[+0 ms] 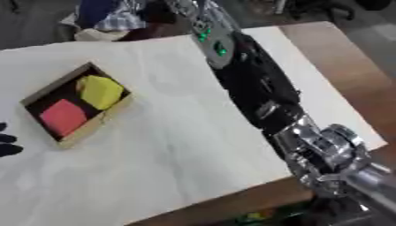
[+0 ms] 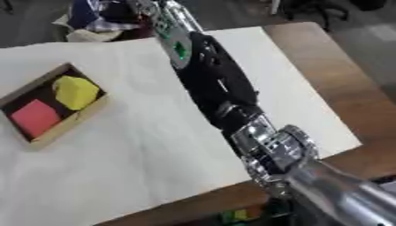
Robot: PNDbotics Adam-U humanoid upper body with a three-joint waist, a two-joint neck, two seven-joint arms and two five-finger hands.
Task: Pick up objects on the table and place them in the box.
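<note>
- Left eye view: your box (image 1: 65, 140) sits on the white table (image 1: 178, 163), holding a yellow block (image 1: 99, 91) at its far end and a red block (image 1: 62, 116) beside it, nearer you. Just left of the box, at the picture's edge, dark fingertips of your left hand (image 1: 6, 145) show; whether they curl, you cannot tell.
- Right eye view: your right arm (image 2: 216, 88) stretches right of the box toward the far table edge. Its hand is out of sight.
</note>
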